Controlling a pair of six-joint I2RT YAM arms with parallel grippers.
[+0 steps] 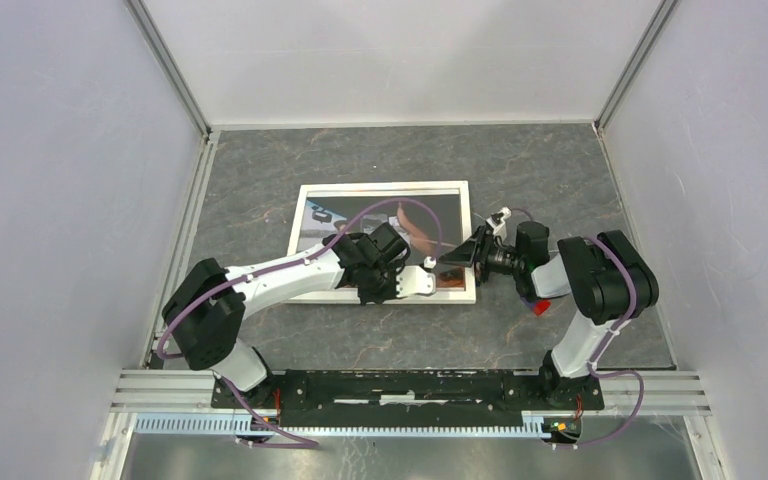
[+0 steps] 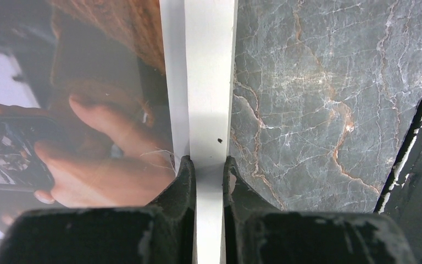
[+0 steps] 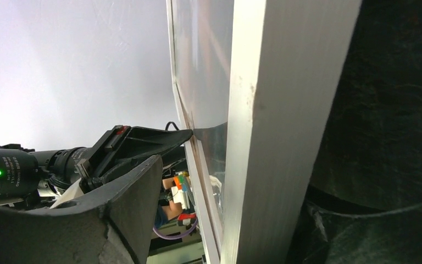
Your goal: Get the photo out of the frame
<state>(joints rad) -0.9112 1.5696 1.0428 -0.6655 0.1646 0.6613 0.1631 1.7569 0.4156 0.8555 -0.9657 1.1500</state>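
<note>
Nearest, the left gripper [image 2: 209,171] is seen clamped across the white near rail of the frame [image 1: 380,188], one finger against the inner lip beside the glazing and the other against the outer edge. The rail is probably pinched in this way so that the frame can be steadied or tipped up.

Slightly farther off, the right gripper [image 1: 466,256] is set at the frame's right edge. Its jaws are held apart, with the edge between them and one finger clear of the glazed face. It is judged to be placed there to take a second hold.

The frame itself is held face up, its near side raised, near the middle of the grey marbled table [image 1: 530,170]. The photo [image 1: 430,225] has not yet been taken out. The back cannot be seen, so a turn-over is likely called for.
</note>
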